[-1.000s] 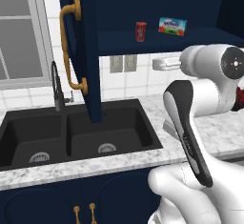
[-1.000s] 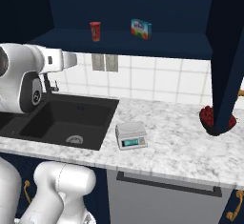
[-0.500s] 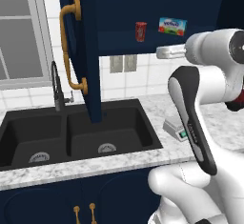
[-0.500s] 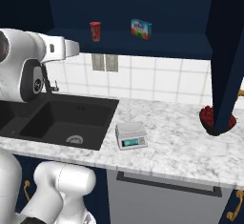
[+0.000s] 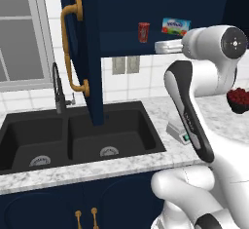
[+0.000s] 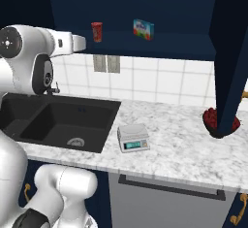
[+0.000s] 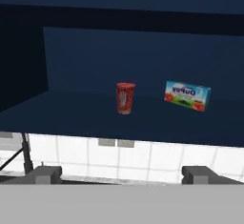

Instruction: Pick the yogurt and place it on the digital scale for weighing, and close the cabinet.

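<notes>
Yogurt [image 7: 125, 98] upright, mouth up

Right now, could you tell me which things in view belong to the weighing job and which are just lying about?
Job:
yogurt
digital scale
cabinet, door open
gripper, open

Lying about:
blue-green carton
bowl of red fruit
sink
faucet

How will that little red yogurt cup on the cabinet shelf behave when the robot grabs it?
The yogurt stands upright, taller than wide and narrowing to its base, so a sideways nudge could probably tip it. It looks small beside the carton, so likely light. Its tapered sides might slip in the open tool; gripping near mid-height seems safest.
</notes>
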Controlling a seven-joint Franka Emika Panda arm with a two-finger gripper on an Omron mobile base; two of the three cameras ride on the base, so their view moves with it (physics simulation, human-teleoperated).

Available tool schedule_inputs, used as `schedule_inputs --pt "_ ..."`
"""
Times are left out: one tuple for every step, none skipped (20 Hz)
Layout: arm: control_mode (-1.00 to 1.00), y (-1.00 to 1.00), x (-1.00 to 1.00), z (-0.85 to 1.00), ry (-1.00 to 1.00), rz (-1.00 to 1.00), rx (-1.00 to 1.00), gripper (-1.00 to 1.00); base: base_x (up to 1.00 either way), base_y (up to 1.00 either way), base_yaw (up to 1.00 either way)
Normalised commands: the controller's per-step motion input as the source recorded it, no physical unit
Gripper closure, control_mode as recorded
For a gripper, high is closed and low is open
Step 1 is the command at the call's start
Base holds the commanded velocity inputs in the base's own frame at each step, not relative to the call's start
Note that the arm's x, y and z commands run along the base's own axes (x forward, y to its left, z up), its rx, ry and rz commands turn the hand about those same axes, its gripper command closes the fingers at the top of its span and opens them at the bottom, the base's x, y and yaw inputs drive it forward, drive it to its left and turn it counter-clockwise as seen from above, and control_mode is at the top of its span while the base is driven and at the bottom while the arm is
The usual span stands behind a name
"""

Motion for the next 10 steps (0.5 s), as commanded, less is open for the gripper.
schedule_inputs --pt "-1.0 0.0 0.42 0.24 0.02 0.0 0.0 -1.0 0.0 0.0 0.0" --pt "-1.0 0.0 0.36 0.31 0.01 0.0 0.0 -1.0 0.0 0.0 0.0" --pt "-1.0 0.0 0.29 0.24 0.0 0.0 0.0 -1.0 0.0 0.0 0.0" --pt "-1.0 -0.06 0.18 0.26 0.0 0.0 0.0 -1.0 0.0 0.0 0.0" --pt "-1.0 0.0 0.16 0.14 0.01 0.0 0.0 -1.0 0.0 0.0 0.0" --pt "-1.0 0.0 0.24 0.11 0.01 0.0 0.0 -1.0 0.0 0.0 0.0" --pt "-1.0 0.0 0.32 0.08 0.03 0.0 0.0 -1.0 0.0 0.0 0.0" --pt "-1.0 0.0 0.24 0.09 0.01 0.0 0.0 -1.0 0.0 0.0 0.0" --pt "-1.0 0.0 0.26 0.06 0.01 0.0 0.0 -1.0 0.0 0.0 0.0" --pt "-1.0 0.0 0.24 0.06 0.02 0.0 0.0 -1.0 0.0 0.0 0.0"
